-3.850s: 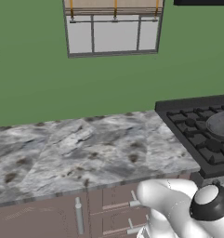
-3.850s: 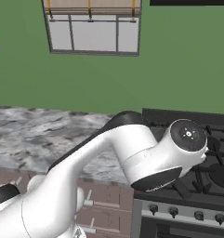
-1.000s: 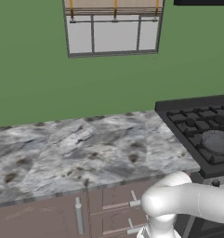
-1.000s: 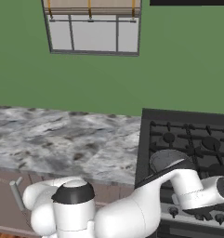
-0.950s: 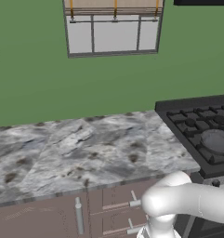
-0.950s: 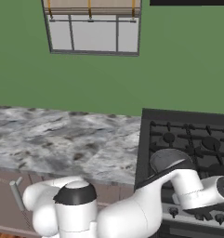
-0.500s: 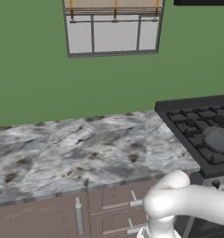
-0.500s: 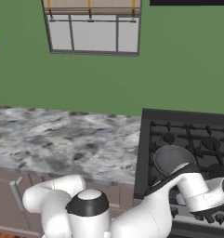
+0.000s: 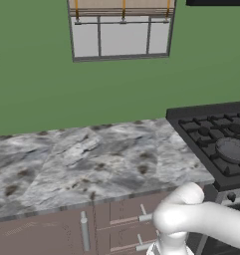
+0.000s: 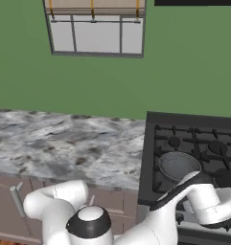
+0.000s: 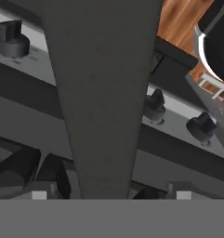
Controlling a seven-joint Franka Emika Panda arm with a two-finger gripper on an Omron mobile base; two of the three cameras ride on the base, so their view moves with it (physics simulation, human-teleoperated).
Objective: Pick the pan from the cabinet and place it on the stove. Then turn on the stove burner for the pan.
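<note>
A grey marbled counter (image 9: pixel 91 164) runs under a green wall (image 9: pixel 116 94) and window (image 9: pixel 121 30). The pan (image 10: pixel 177 165) sits on the stove (image 10: pixel 193 143) near its front left corner. In the hand view, the gripper (image 11: pixel 108 193) is open around the pan's handle (image 11: pixel 102 93) above 3 knobs (image 11: pixel 153 107); no writing is readable.

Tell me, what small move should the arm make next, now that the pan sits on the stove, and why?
Probably back straight off the pan handle and free of it. The pan already rests on the stove grate, so what remains is the burner. The handle lies right in front of the hand camera, with the front knobs just beyond; the fingers are open around it.
</note>
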